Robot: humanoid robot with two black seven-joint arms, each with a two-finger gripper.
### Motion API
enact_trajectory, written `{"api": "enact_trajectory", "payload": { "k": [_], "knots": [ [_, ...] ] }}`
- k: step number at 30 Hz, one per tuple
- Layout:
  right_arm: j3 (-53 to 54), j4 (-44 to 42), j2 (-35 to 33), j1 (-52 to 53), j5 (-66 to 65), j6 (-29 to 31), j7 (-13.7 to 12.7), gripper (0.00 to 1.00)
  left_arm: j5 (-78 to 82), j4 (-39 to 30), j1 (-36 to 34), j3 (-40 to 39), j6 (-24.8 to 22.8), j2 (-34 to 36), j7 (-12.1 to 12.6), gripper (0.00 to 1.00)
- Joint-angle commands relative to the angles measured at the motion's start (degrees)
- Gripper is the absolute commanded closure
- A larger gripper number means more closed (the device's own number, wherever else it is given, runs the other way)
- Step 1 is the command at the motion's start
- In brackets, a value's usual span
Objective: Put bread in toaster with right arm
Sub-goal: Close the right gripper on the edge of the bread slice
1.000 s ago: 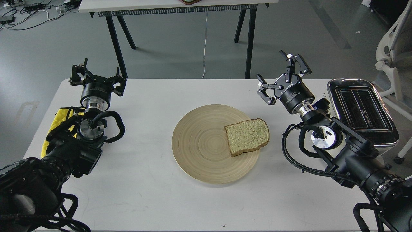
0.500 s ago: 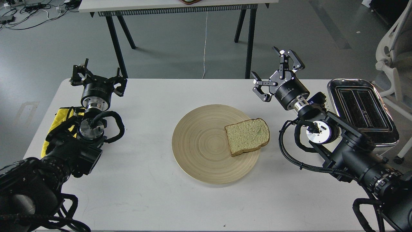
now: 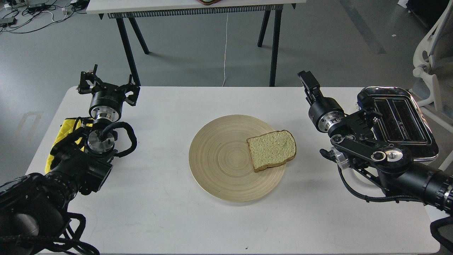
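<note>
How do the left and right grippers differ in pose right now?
The left gripper faces the camera broadside with its fingers spread wide; the right gripper is turned edge-on, so its fingers can't be told apart. The left sits at the table's far-left corner, the right beside the toaster. Neither holds anything.

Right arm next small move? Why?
Probably bring the right gripper left and down over the tan bread slice. The slice lies untouched on the round wooden plate; the gripper holds nothing, up beyond it, and the chrome-topped toaster slots look empty.
</note>
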Motion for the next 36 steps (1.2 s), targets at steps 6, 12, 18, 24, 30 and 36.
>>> {"api": "enact_trajectory", "payload": {
  "k": [6,12,18,24,30,36],
  "knots": [
    [-8.6,1.1,-3.0,-2.1,-0.3,-0.2,-2.7,0.00,0.0,0.0,0.0,0.0,0.0,0.0,0.0,0.00],
    [-11.1,1.1,-2.0,-4.8,-0.3,-0.2,-2.7,0.00,0.0,0.0,0.0,0.0,0.0,0.0,0.0,0.00],
    [-11.0,1.4,0.8,-5.6,-0.3,-0.2,-2.1,0.01,0.0,0.0,0.0,0.0,0.0,0.0,0.0,0.00],
    [-10.8,3.2,1.1,-5.5,-0.3,-0.2,-1.4,0.02,0.0,0.0,0.0,0.0,0.0,0.0,0.0,0.00],
    [-10.8,3.6,1.2,-5.6,-0.4,-0.2,-1.2,0.16,0.0,0.0,0.0,0.0,0.0,0.0,0.0,0.00],
    [-10.9,4.3,1.2,-5.6,-0.8,-0.2,-0.2,0.54,0.0,0.0,0.0,0.0,0.0,0.0,0.0,0.00]
  ]
}}
